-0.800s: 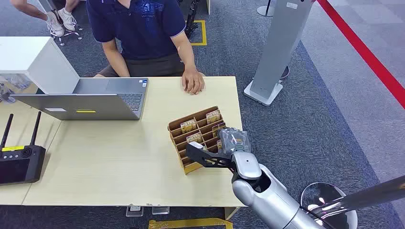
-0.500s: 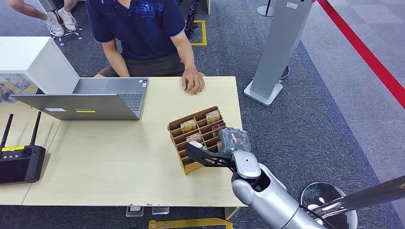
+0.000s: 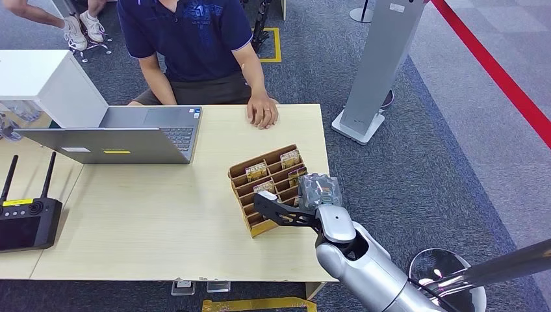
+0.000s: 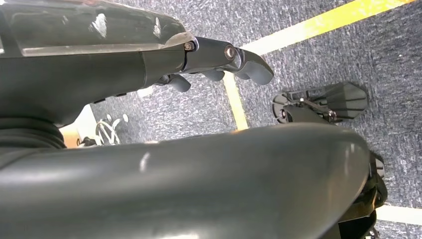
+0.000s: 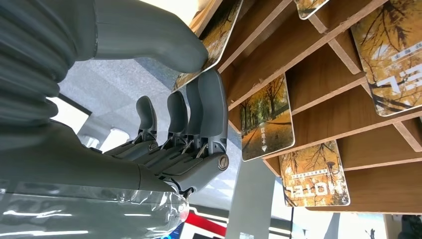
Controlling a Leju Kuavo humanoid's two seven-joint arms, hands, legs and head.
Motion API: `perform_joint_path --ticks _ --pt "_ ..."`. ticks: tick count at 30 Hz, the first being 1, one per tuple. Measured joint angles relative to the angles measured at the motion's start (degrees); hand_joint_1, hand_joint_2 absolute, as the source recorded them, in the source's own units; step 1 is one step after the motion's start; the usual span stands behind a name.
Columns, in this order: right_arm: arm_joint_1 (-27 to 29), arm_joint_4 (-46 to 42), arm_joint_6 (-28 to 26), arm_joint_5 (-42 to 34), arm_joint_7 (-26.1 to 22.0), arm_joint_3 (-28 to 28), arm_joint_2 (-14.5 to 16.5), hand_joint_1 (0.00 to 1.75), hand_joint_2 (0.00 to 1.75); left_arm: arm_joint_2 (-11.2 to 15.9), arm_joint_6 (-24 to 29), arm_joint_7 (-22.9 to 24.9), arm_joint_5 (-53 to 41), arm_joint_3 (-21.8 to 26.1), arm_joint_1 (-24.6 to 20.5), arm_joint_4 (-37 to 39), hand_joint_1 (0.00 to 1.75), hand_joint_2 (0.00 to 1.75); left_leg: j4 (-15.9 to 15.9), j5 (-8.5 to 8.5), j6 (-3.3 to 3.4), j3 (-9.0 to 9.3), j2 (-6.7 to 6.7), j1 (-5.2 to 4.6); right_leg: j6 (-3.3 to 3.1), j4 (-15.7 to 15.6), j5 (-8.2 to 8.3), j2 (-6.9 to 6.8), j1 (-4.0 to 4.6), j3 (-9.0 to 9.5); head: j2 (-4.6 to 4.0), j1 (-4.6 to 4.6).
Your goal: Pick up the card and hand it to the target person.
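The card [image 5: 211,42] the robot is after sits in the near corner slot of the wooden rack [image 3: 250,170], and in the right wrist view the right hand [image 5: 189,124] has its thumb on one face and its fingers [image 5: 209,107] on the other, so it is pinched but not out of its slot yet. Over the last second little has moved: seen from the head, the right hand [image 3: 317,190] has crept a touch along the rack's right end, no more. To me that reads as the grip being settled before the pull, not the lift itself.

Other cards [image 5: 267,122] stand in the neighbouring slots close by, so a crooked pull could drag one along or tip the light rack on the worktop [image 3: 162,221].

The person [image 3: 188,39] sits at the far side, one hand [image 3: 263,112] flat on the worktop near the rack and beside the laptop [image 3: 117,135], not yet reaching out. Once the card is free, the handover is a short reach across.

The left hand [image 4: 219,62] hangs over the carpet, fingers loosely apart, holding nothing.
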Motion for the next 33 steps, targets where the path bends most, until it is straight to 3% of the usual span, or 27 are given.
perform_joint_path --ticks 6,33 --pt "0.07 -0.17 0.13 0.02 0.45 0.0 -0.32 1.33 1.75 0.0 -0.07 0.0 -0.12 0.0 0.0 0.0 0.0 0.0 0.0 0.0 0.0 0.0 0.0 0.0 0.0 0.0 0.0 0.0 0.0 0.0 0.0 0.0" --pt "0.74 -5.66 0.07 -0.17 0.48 -0.32 -1.79 1.33 1.75 0.02 0.22 -0.25 0.36 0.0 0.1 0.0 0.0 0.0 0.0 0.0 0.0 0.0 0.0 0.0 0.0 0.0 0.0 0.0 0.0 0.0 0.0 0.0"
